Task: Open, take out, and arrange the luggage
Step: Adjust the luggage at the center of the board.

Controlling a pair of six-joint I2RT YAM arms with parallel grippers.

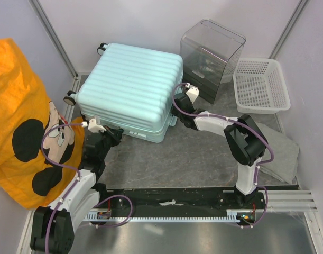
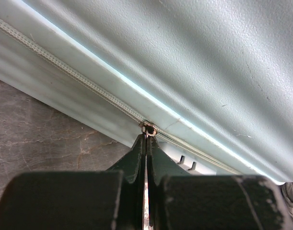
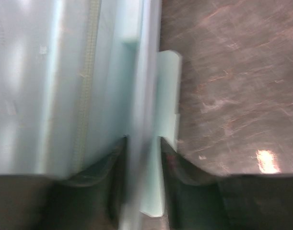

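Observation:
The luggage (image 1: 132,87), a mint ribbed hard-shell suitcase, lies flat and closed at the back middle of the table. My left gripper (image 1: 114,135) is at its near left edge. In the left wrist view that gripper (image 2: 147,136) is shut on the small metal zipper pull (image 2: 149,128), which sits on the zipper track along the shell's seam. My right gripper (image 1: 174,108) is against the luggage's right side. In the blurred right wrist view its jaws (image 3: 142,143) straddle a mint ridge (image 3: 151,124) of the shell, which fills the gap between them.
A clear plastic box (image 1: 211,50) stands behind the luggage on the right, with a white mesh basket (image 1: 260,84) beside it. A big orange cartoon-print bag (image 1: 24,121) fills the left side. A folded grey cloth (image 1: 280,153) lies at the right.

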